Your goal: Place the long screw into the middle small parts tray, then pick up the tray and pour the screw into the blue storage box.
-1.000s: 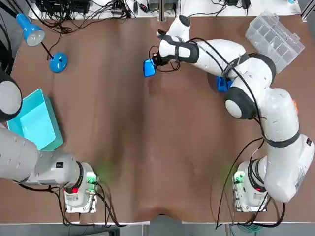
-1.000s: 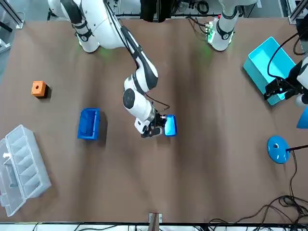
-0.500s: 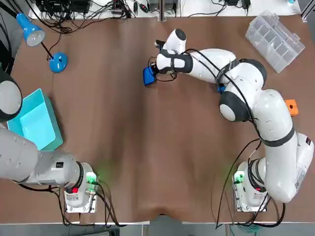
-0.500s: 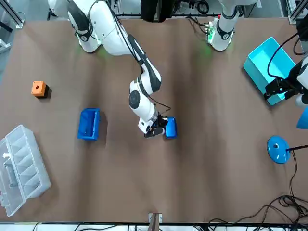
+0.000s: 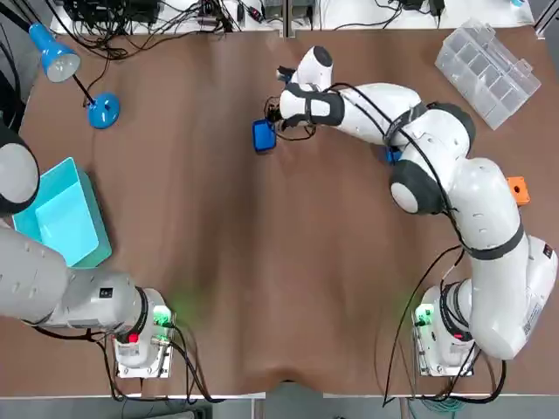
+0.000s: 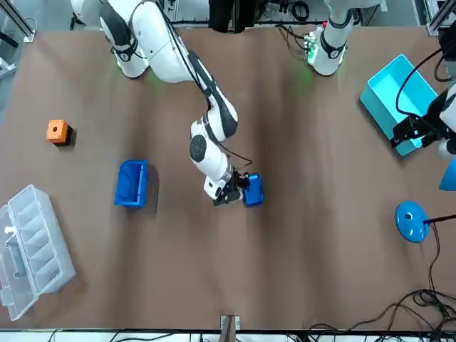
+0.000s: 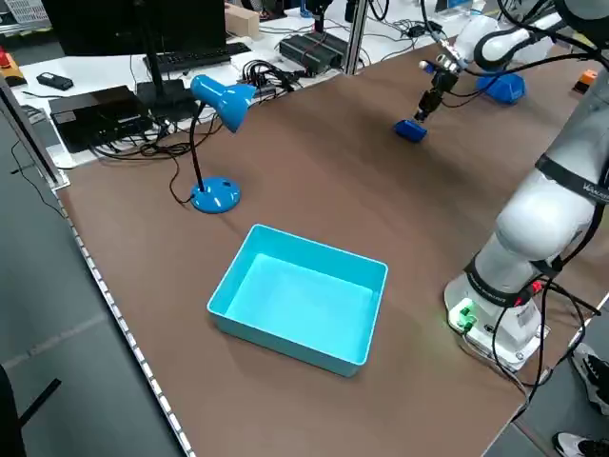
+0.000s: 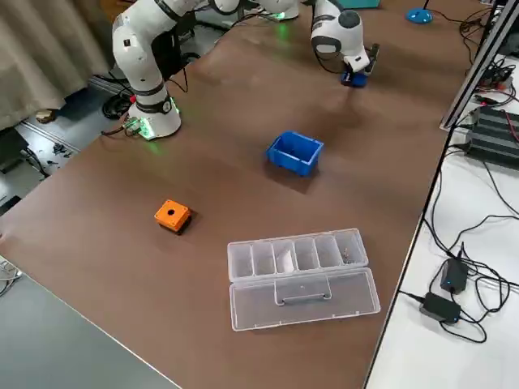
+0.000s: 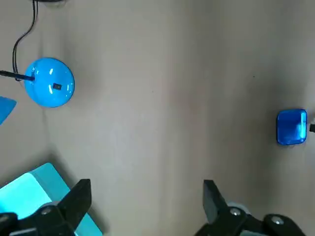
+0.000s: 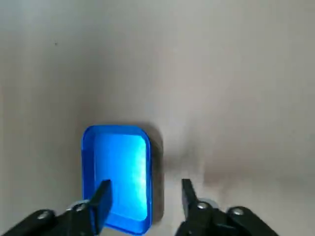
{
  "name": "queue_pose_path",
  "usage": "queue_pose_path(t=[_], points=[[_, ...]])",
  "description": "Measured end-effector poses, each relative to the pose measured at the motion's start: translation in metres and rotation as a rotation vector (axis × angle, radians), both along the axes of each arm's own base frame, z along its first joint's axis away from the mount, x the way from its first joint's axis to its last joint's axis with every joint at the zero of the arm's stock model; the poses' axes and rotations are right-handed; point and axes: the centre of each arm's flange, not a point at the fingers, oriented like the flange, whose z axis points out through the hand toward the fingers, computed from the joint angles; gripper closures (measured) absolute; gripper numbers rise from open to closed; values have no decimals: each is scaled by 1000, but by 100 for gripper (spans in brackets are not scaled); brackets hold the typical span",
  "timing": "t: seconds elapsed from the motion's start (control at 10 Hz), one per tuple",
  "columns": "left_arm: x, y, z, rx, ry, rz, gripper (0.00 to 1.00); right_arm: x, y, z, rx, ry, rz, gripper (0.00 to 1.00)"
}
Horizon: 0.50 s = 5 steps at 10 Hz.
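Right hand (image 10: 144, 186), fingers spread, straddles one long wall of the single small blue tray (image 10: 118, 167), which sits flat on the counter (image 5: 262, 262) at its far middle. Left hand (image 9: 146, 189), also spread, hangs by one turquoise box (image 5: 57, 223). Elsewhere: one blue bin (image 6: 132, 183), one clear compartment case (image 8: 300, 271), one orange cube (image 6: 57, 130).

No text, numbers, brands or signs can be read anywhere. A small dark mark (maybe a label) sits on the blue lamp base (image 9: 47, 96), too small to read.
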Motion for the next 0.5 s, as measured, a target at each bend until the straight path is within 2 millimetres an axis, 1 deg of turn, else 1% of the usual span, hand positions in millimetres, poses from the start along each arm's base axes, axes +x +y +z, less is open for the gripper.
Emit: queue_pose_path(t=[0.1,0.2,0.3,0.4,0.5], points=[[0,0,0,0,0,0,0,12,-16,15,-50,6,30,30],[0,0,0,0,0,0,0,28,-39,42,-123,1,67,26],[0,0,0,0,0,0,0,41,-63,76,-201,-6,100,19],[0,0,0,0,0,0,0,51,-87,110,-256,-23,108,7],[0,0,0,0,1,0,0,57,-116,141,-289,-43,88,0]])
